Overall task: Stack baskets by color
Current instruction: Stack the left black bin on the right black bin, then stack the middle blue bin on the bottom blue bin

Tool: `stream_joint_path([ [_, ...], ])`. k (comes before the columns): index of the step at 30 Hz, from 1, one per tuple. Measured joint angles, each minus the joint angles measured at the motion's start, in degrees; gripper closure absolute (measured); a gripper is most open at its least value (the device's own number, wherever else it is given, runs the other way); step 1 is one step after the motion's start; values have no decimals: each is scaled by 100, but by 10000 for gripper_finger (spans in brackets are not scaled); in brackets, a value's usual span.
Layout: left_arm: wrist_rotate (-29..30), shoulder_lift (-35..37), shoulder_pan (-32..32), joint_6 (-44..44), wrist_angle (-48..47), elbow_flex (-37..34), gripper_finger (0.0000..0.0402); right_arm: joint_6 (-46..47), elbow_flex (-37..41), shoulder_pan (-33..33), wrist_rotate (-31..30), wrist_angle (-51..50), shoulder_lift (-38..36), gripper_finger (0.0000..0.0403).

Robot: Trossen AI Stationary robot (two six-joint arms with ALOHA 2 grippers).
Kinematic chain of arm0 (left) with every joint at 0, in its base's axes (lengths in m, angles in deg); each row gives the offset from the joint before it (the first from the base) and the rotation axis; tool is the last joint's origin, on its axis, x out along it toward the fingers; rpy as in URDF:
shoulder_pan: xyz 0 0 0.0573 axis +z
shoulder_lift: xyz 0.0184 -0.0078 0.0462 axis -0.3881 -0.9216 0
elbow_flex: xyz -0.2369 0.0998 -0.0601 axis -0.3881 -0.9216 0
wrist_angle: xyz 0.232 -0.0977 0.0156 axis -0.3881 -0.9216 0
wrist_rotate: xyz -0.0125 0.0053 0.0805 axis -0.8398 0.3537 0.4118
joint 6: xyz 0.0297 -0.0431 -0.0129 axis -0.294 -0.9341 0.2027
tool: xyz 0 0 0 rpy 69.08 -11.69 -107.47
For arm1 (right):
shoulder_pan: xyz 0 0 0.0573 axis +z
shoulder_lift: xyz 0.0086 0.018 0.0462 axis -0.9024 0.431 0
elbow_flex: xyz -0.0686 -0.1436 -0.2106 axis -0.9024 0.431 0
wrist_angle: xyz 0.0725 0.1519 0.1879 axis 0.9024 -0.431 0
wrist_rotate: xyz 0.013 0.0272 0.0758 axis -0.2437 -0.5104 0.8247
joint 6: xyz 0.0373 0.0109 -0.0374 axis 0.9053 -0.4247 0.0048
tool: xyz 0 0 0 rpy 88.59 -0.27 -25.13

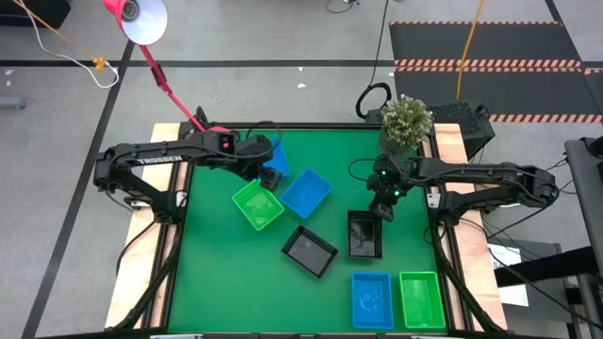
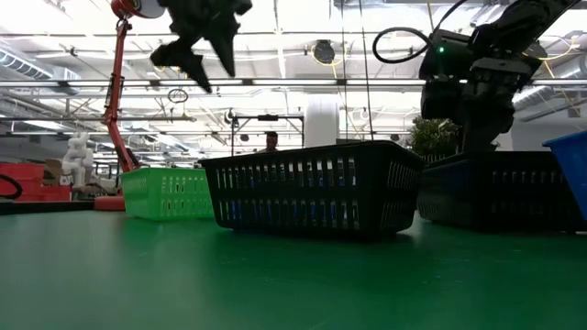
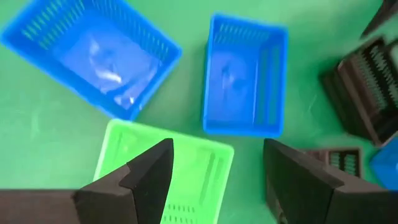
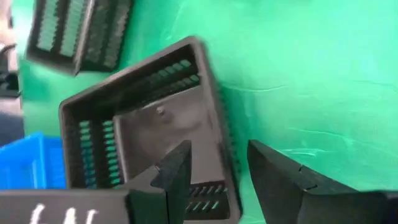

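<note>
Several baskets lie on the green table. A blue basket (image 1: 306,193) and a green basket (image 1: 257,204) sit near the middle, and another blue basket (image 3: 93,56) is half hidden under my left arm. Two black baskets (image 1: 309,251) (image 1: 364,234) rest further right. At the near edge are a blue basket (image 1: 371,299) and a green basket (image 1: 421,299). My left gripper (image 3: 217,152) hangs open, high over the middle green basket (image 3: 168,162). My right gripper (image 4: 217,155) is open at the right black basket's far end wall (image 4: 224,168), one finger inside, one outside.
A pink lamp base (image 1: 217,130) with its red pole stands at the table's far left. A potted plant (image 1: 405,121) stands at the far right corner. Bare green table lies at the near left (image 1: 226,292). Wooden rails edge both sides.
</note>
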Motion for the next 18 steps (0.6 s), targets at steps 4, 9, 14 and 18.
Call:
stream_joint_path([
  [4, -347, 0, 17, -33, 139, -399, 151, 338, -212, 0, -244, -30, -231, 255],
  [9, -326, 0, 25, -41, 299, -615, 151, 760, -499, 0, -476, -77, -534, 255],
  [14, -249, -2, 134, -63, 701, -801, 151, 1065, -732, 0, -684, -271, -735, 255],
  [18, -168, -2, 183, -45, 936, -846, 151, 1086, -939, 0, -762, -416, -839, 255],
])
